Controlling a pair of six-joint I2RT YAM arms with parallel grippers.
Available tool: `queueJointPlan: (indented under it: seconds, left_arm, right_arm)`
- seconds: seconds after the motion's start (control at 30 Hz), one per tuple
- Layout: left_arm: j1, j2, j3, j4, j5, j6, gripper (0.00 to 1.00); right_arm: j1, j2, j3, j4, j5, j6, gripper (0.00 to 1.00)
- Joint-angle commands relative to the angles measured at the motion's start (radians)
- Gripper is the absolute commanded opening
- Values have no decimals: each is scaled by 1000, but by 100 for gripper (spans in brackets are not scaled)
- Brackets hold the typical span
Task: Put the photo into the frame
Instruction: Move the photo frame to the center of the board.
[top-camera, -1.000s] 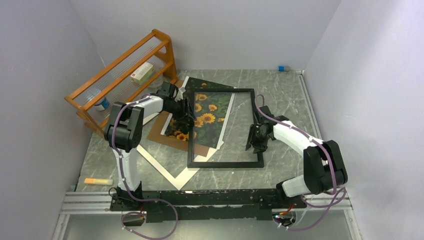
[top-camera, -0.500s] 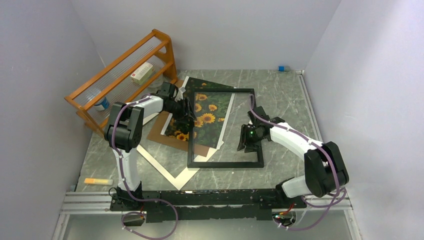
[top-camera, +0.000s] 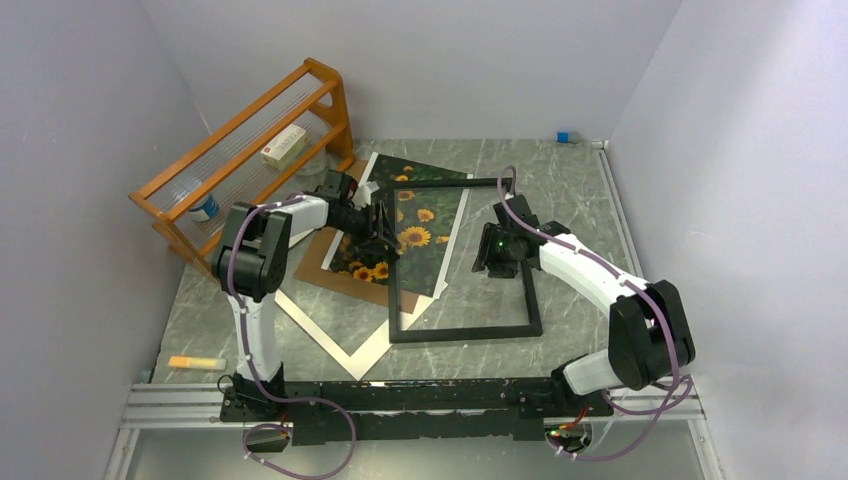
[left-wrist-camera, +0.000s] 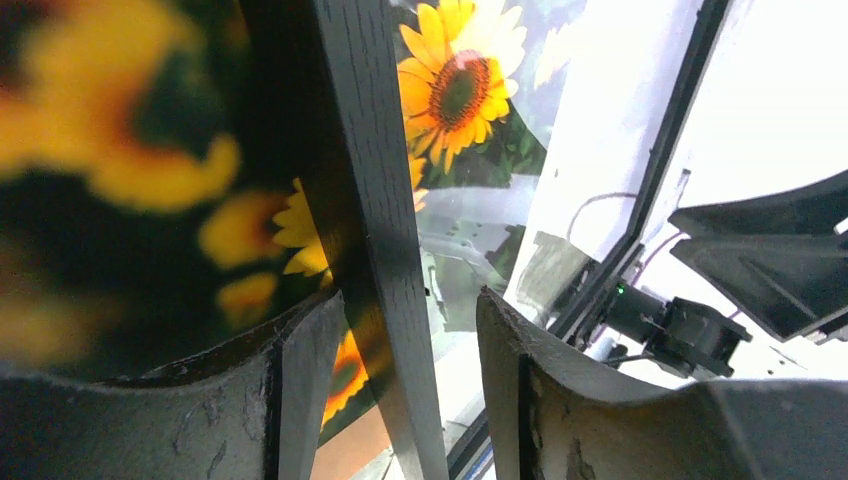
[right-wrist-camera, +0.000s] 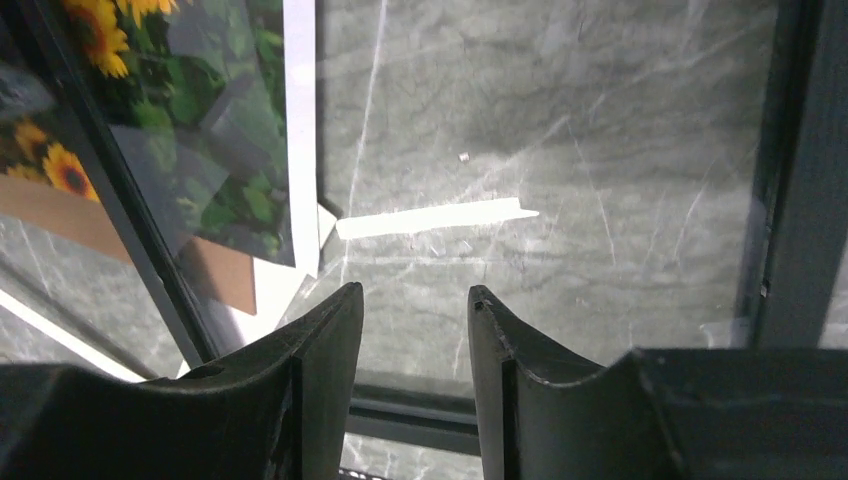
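The frame (top-camera: 465, 334), thin black bars round a glass pane, lies askew on the marble table, its left part over the photo (top-camera: 415, 168) of sunflowers. My left gripper (top-camera: 383, 222) is open astride the frame's left bar (left-wrist-camera: 375, 200). In the left wrist view a gap shows on each side of the bar between my left gripper's (left-wrist-camera: 410, 294) fingers, and the photo (left-wrist-camera: 460, 85) shows through the glass. My right gripper (top-camera: 488, 262) hovers open over the glass near the frame's right bar (right-wrist-camera: 800, 200). Nothing sits between the fingers of my right gripper (right-wrist-camera: 416, 290); the photo (right-wrist-camera: 220, 150) lies to its left.
A brown backing board (top-camera: 325, 268) lies under the photo, with a white mat (top-camera: 335, 340) on the table in front of it. An orange wooden rack (top-camera: 250, 140) with a small box stands at the back left. An orange stick (top-camera: 195, 362) lies near the left arm's base.
The frame has slid and turned, its near end going right. My right gripper has moved away from the near edge along the frame's right side. My left gripper shifted slightly right with the left bar.
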Motion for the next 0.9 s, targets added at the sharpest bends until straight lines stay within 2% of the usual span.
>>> queueJointPlan:
  seconds: [0.0,0.23,0.67,0.73,0.87]
  left_arm:
    - [-43,60,27,-28,68,32,58]
    - [-96,124,123,-4,70,-9,58]
    - [-234,332,407,-41,36,-62,58]
    - [-233,317,414,-77,-12,-62,59]
    - [-196,172,339,-124,-120,-24,66]
  right_arm:
    - [-11,24,60,43,69,37,47]
    - [-53,39,67,93,94,80,47]
    - [-123,32,54,93,137,126,47]
    - [-134,31,60,95,119,105,47]
    - [-134,25,77,122,80,90,47]
